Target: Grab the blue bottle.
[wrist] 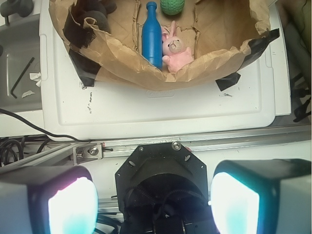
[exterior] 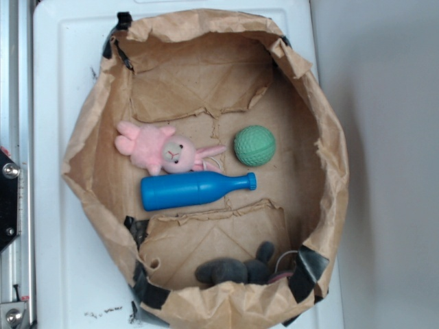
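Note:
The blue bottle [exterior: 195, 189] lies on its side on the floor of a shallow brown paper basin [exterior: 89, 130], cap pointing right. In the wrist view the blue bottle [wrist: 151, 35] shows far ahead, beside a pink plush bunny [wrist: 174, 48]. My gripper [wrist: 153, 202] is open, its two pale fingertips wide apart at the bottom of the wrist view, with nothing between them. It hangs over the robot's black base, well short of the basin. The exterior view shows no gripper.
The pink bunny [exterior: 161, 149] lies just above the bottle, touching it. A green textured ball [exterior: 254, 145] sits to the right. A dark grey plush [exterior: 233, 269] lies in the lower fold. The basin stands on a white tray [exterior: 55, 226]. A metal rail [wrist: 229, 137] runs before the tray.

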`<state>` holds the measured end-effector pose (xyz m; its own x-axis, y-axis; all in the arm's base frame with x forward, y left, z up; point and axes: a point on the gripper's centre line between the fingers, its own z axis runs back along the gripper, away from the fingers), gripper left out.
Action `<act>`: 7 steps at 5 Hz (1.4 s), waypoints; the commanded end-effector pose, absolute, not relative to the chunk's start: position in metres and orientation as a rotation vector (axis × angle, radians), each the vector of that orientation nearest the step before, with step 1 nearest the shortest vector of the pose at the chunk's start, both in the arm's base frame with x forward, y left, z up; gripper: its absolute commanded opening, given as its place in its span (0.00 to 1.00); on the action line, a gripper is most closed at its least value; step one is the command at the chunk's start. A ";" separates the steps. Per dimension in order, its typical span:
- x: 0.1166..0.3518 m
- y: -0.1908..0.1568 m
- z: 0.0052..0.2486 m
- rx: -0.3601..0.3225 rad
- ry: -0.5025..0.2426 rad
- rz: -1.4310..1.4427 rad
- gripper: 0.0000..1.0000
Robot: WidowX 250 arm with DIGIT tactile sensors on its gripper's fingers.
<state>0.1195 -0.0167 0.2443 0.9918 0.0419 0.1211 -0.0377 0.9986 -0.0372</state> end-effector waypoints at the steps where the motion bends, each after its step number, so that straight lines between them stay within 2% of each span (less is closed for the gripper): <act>1: 0.120 -0.017 0.244 -0.035 -0.122 0.040 1.00; 2: 0.170 -0.019 0.234 0.025 -0.127 0.148 1.00; 3: 0.215 0.000 0.227 -0.006 -0.093 0.251 1.00; 4: 0.201 0.004 0.215 -0.025 -0.164 0.194 1.00; 5: 0.214 0.015 0.208 -0.120 -0.141 0.153 1.00; 7: 0.214 0.015 0.208 -0.120 -0.141 0.153 1.00</act>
<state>0.2095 0.0134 0.1975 0.9830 0.1592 0.0916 -0.1467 0.9806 -0.1300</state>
